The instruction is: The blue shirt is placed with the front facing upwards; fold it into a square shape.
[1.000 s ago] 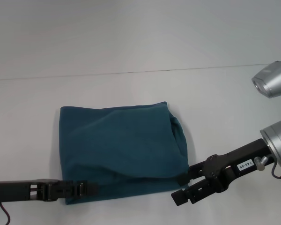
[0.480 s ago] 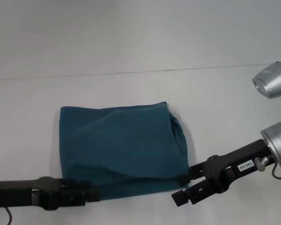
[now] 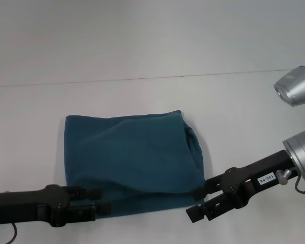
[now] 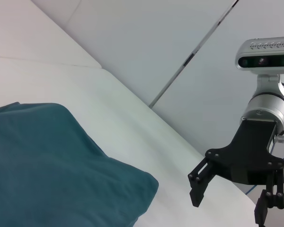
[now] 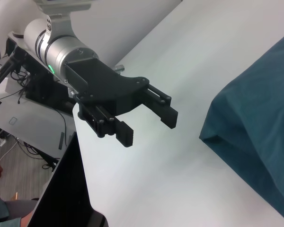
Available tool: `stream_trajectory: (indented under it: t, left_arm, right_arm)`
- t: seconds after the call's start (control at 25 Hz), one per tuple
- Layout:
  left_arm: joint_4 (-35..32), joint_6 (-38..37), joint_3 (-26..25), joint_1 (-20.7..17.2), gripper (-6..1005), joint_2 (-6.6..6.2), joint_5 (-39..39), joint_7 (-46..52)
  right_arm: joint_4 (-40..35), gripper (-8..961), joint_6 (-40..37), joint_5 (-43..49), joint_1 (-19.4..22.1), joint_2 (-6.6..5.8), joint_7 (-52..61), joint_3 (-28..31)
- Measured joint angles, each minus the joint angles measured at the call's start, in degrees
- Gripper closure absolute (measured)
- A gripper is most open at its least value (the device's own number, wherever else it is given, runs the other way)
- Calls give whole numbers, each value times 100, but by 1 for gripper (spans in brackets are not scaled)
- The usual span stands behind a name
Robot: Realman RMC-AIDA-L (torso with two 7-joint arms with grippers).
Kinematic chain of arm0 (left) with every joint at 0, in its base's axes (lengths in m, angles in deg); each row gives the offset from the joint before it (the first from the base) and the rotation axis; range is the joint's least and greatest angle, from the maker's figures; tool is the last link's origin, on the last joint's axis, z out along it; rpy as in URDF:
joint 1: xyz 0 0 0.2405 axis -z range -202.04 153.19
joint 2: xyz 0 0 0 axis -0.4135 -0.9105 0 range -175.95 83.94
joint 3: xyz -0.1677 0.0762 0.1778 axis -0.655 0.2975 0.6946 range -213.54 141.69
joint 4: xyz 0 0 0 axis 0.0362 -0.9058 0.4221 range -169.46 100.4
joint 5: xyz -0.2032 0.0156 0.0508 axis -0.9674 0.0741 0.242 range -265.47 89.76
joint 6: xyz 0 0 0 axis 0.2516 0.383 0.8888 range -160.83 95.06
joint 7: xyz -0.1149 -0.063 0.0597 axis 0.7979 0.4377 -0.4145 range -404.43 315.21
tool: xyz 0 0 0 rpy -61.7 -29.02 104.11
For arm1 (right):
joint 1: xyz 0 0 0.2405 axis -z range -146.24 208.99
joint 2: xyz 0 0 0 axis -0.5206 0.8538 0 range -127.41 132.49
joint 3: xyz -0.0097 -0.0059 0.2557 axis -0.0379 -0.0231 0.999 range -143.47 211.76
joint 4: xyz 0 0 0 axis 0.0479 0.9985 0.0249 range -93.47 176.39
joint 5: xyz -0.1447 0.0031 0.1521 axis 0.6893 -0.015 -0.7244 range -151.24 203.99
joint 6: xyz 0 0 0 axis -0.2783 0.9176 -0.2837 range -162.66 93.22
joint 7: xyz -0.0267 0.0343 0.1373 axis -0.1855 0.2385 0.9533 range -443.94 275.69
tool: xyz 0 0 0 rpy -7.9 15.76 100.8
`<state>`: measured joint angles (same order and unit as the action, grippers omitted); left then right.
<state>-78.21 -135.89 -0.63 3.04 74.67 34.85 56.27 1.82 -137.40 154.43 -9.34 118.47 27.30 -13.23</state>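
The blue shirt [image 3: 132, 160] lies folded into a rough square on the white table [image 3: 35, 127], teal side up, with no lettering showing. My left gripper [image 3: 105, 200] is open at the shirt's front left corner, low over the table and holding nothing. My right gripper [image 3: 193, 205] is open just off the front right corner, also with nothing in it. The left wrist view shows the shirt [image 4: 47, 165] and the right gripper [image 4: 227, 210] beyond its edge. In the right wrist view the left gripper [image 5: 150, 130] stands open beside the shirt [image 5: 260, 118].
A thin seam [image 3: 142, 79] runs across the table behind the shirt. The table's edge [image 5: 83, 156] drops off to a floor with cables and equipment [image 5: 19, 94].
My left gripper has turned and drawn back slightly. The shirt and the right arm have not moved.
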Motion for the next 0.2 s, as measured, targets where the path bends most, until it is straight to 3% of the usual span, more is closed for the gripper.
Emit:
stream_trajectory:
  t: [0.2]
  left_arm:
    - [0, 0, 4, -12, 309, 0, -1, -11]
  right_arm:
    - [-6, 68, 2, 0, 2, -9, 7, 7]
